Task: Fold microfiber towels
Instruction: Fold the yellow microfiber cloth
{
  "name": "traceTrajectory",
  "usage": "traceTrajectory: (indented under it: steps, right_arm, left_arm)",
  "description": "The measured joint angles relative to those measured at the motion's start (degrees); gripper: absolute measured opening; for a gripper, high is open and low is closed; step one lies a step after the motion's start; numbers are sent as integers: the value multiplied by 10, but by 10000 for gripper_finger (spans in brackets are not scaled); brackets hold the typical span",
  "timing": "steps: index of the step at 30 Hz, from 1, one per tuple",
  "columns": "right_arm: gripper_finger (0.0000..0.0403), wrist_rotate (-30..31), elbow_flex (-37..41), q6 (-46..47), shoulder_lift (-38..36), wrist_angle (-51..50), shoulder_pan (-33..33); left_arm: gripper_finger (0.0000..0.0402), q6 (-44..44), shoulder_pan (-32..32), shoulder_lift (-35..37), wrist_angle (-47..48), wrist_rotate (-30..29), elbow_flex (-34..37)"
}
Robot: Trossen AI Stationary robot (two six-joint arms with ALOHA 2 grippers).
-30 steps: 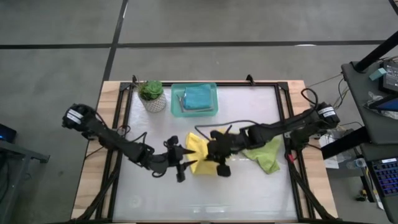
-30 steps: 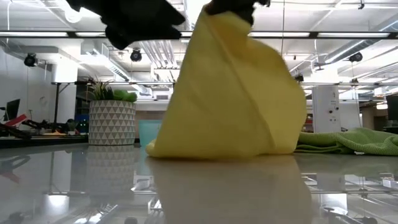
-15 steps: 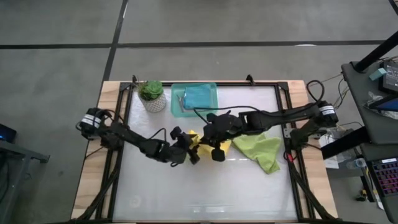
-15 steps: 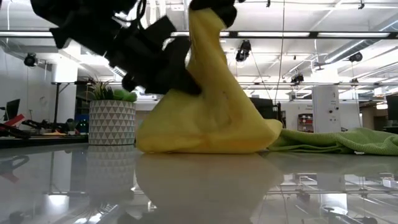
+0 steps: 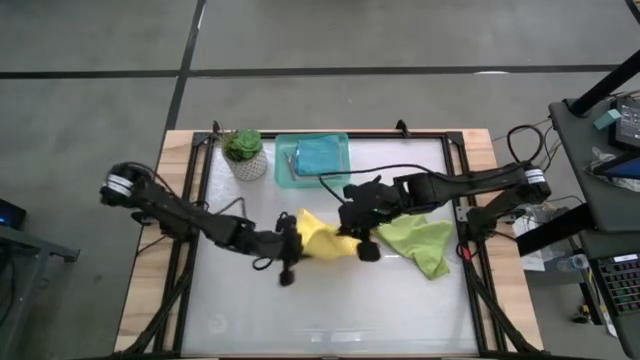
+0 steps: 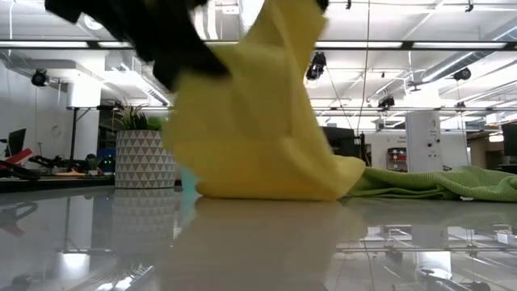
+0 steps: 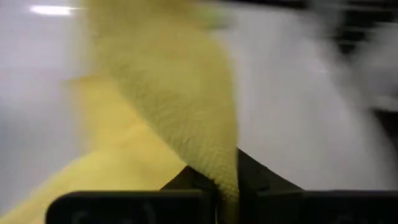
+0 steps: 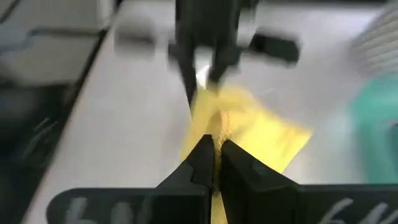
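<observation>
The yellow microfiber towel [image 5: 322, 238] hangs in the middle of the table between my two grippers, and its lower part rests on the tabletop [image 6: 266, 190]. My left gripper [image 5: 297, 243] is shut on the towel's left side. My right gripper [image 5: 352, 232] is shut on its right side, higher up. A lime green towel [image 5: 420, 243] lies crumpled on the table to the right. A teal-blue towel [image 5: 320, 155] lies in the teal tray [image 5: 284, 172] at the back. My left gripper pinches a hanging fold of the yellow towel [image 7: 219, 163] between its two fingers, coming slanting down from the table's left. The cloth rises slack from the fingers. My right gripper pinches the towel's upper part [image 8: 211, 127] between its two fingers, slanting down from the table's right. The towel hangs below the fingers, with its lower end [image 6: 266, 190] on the table.
A potted plant [image 5: 243, 152] stands at the back left, next to the tray. A black frame [image 5: 452, 150] runs around the white tabletop. Bare table lies in front of the yellow towel [image 5: 330, 310].
My left gripper, open a second ago, has come down to the yellow towel's left side and shut on it. My right gripper has risen and gone toward the far edge with the towel's top. The towel's left side is now lifted; its bottom stays on the table.
</observation>
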State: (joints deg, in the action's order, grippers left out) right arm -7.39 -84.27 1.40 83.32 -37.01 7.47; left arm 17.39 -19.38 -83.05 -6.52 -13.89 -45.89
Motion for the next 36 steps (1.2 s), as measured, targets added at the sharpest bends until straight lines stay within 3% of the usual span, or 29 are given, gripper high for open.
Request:
traceTrajectory:
  steps: [3, 5, 9, 13, 18, 23, 29, 32, 36]
  right_arm:
    - [8, -102, 3, -5, -1, -32, 9]
    - [9, -136, 15, -13, -1, -31, 21]
    - [9, -121, 55, -11, 3, 21, 31]
    - [8, -6, 112, 25, 4, 59, 20]
    - [9, 106, 178, 79, 18, 90, -11]
    - [9, 120, 226, 111, 35, 134, -46]
    - [9, 152, 248, 123, 38, 138, -73]
    - [9, 151, 252, 121, 36, 143, -74]
    - [9, 151, 258, 121, 36, 167, -74]
  left_arm:
    - [3, -13, -12, 45, 5, 145, 1]
    - [3, -13, -18, 68, 10, 180, 2]
    - [4, -4, -13, 95, 18, 144, 12]
    - [4, 49, 20, 95, 116, 73, 14]
    - [35, 83, 77, 61, 197, 63, 18]
    - [101, 5, 134, 32, 205, 43, 18]
    - [170, -107, 166, 50, 211, -1, 8]
    - [181, -130, 155, 59, 194, 28, 4]
    - [175, -70, 120, 40, 91, 41, 12]
